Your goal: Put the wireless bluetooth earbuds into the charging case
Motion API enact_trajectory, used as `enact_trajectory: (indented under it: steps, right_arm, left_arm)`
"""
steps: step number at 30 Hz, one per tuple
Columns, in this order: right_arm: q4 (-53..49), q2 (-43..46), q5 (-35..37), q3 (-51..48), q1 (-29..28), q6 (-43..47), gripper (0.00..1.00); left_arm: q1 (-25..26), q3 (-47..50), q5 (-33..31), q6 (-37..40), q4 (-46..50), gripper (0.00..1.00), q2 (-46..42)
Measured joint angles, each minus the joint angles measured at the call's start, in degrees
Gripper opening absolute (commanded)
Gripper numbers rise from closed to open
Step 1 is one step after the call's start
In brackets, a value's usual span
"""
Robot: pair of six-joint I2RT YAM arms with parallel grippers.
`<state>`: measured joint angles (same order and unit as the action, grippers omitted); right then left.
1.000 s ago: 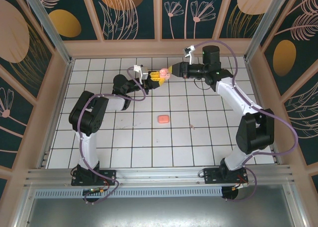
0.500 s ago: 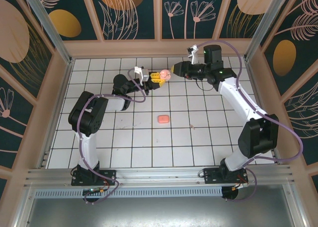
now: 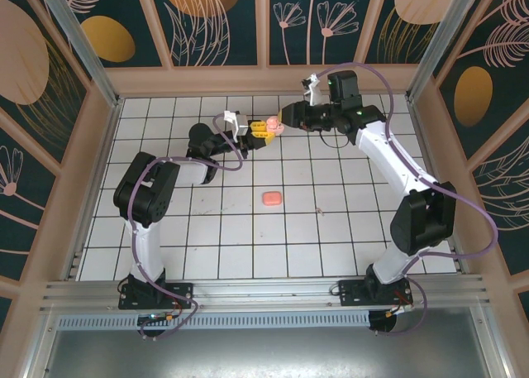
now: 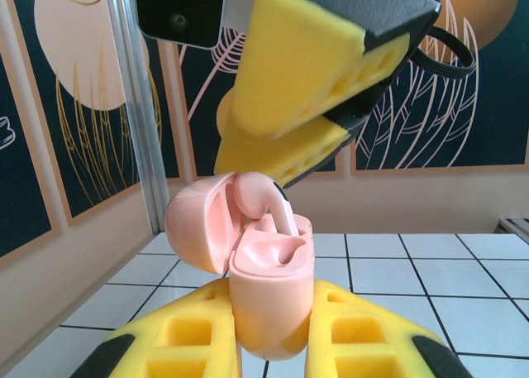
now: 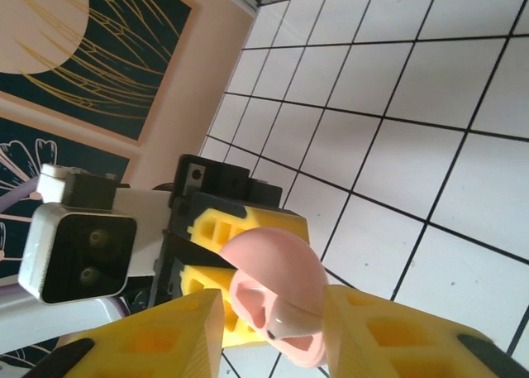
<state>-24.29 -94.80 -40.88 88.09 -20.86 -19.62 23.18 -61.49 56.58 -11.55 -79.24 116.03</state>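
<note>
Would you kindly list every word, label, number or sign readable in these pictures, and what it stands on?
None readable: the pink case, the earbud, the white camera housing, the floor tiles and the leaf-patterned walls bear no text. The coral pod is too small to tell.

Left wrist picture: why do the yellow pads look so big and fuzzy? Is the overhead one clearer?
Left wrist view: the bottom yellow pads sit right at the lens, so they soften, while the pink case and earbud are sharp. Top view: evenly lit, sharp throughout, but everything is small.
</note>
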Motion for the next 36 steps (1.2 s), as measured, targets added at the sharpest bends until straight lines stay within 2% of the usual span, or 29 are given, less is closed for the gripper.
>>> enact_trajectory:
  steps: [11,36]
  right_arm:
    - [-2.7,-0.9,1.4,1.4,-0.4,1.1,0.18]
    - [-4.3,-1.2,4.1,2.8,-1.6,1.2,0.13]
  left_arm:
    - [0.0,0.0,0.0,0.0,0.6,0.13,-0.3]
    - [-0.3,0.0,0.0,0.8,1.6,0.12,-0.5]
